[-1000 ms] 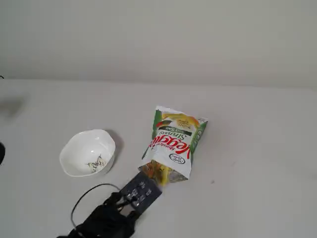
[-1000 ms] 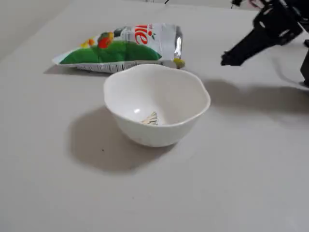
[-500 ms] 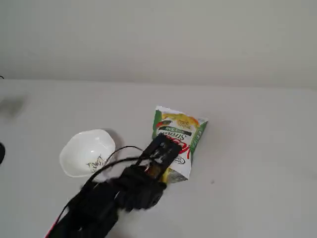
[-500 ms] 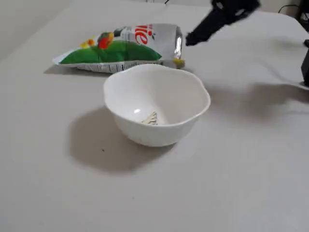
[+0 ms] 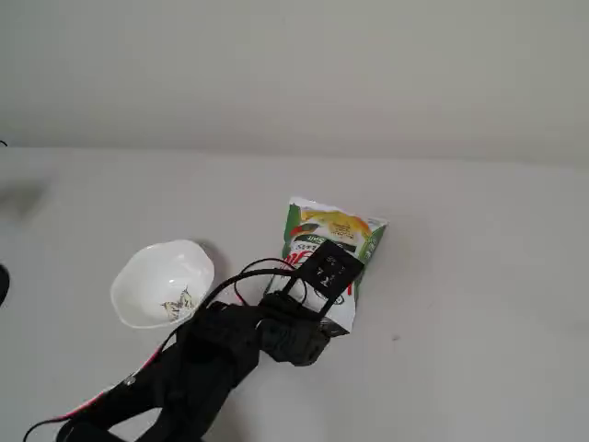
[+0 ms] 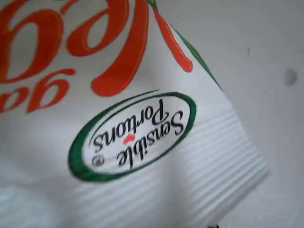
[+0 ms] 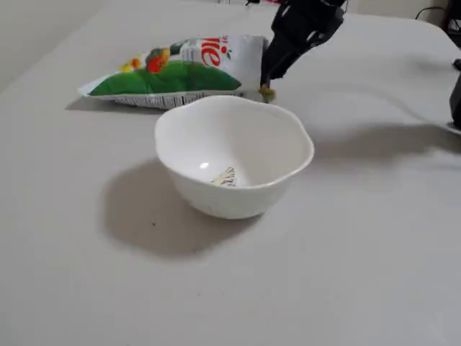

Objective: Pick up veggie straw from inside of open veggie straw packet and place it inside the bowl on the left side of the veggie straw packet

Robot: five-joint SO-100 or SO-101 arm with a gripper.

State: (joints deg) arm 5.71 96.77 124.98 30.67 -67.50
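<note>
Hovering pincer at veggie straw packet mouth, grip state unclear, bowl alongside

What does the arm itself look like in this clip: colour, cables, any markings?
The arm is all black and blocky, with thin black cables looping loose above the wrist. A red-pink strip shows along its base in a fixed view. The hand is black too; no readable markings show.
</note>
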